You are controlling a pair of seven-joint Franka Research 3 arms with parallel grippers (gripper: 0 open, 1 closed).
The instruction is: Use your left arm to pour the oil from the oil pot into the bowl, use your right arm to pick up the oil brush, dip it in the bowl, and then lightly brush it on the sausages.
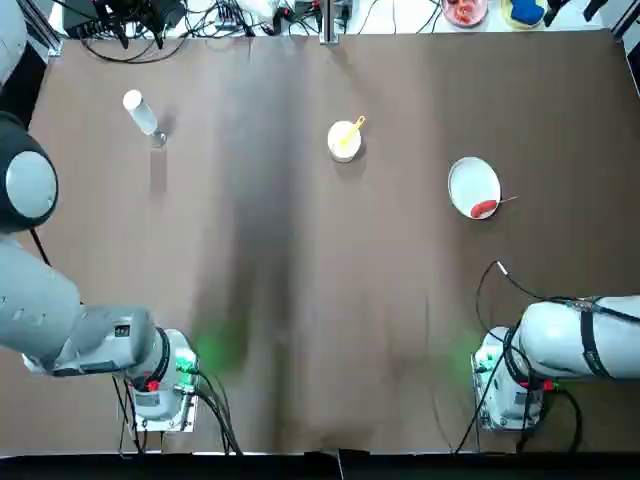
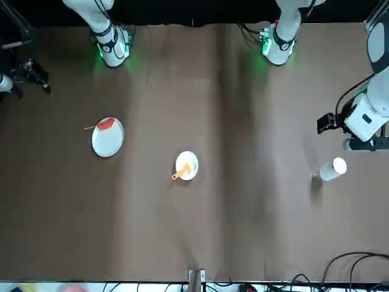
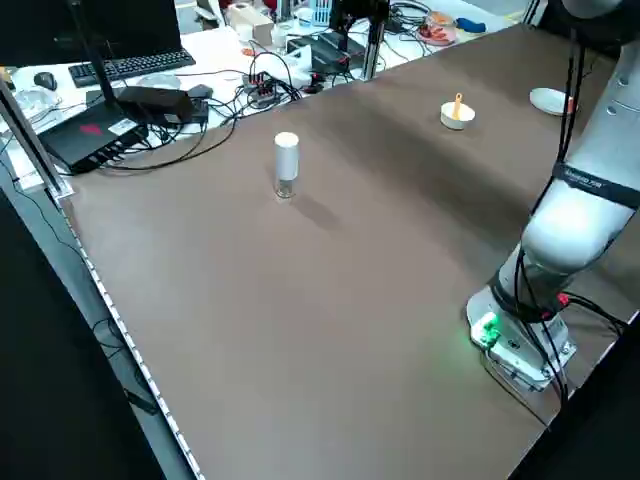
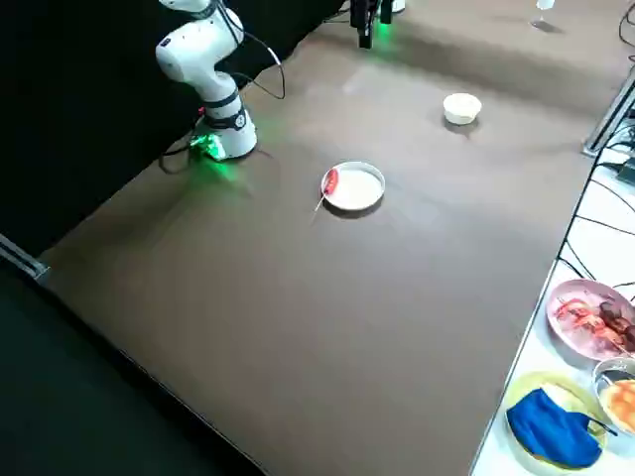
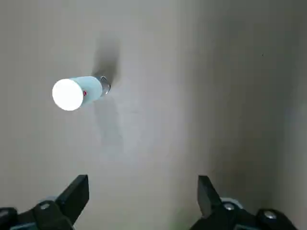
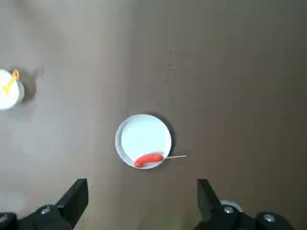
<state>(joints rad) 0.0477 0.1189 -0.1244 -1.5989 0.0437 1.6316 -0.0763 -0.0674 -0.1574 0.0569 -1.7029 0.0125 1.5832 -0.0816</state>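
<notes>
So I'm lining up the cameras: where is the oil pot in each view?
Top: oil pot upper left.
Front: right.
Left side: upper middle.
Right side: top right corner, mostly cropped.
Left wrist: left.
Right wrist: absent.
Shared landmark: bowl.

Brown counter [image 1: 300, 300], matte, wide, with a darker band running down its middle.

Standing or lying directly on it:
- oil pot [image 1: 140, 113], upright, white cap on top, near the far left corner, well apart from everything else.
- bowl [image 1: 344, 140], small and white, about mid-width toward the far edge; oil brush [image 1: 352, 130] rests in it, its yellow-orange handle leaning over the rim.
- white plate [image 1: 473, 186], to the right of the bowl and nearer the arms; a sausage lies at its near rim, a thin skewer poking out over the edge.
- two arm bases bolted at the near edge, each with a green light.
</notes>
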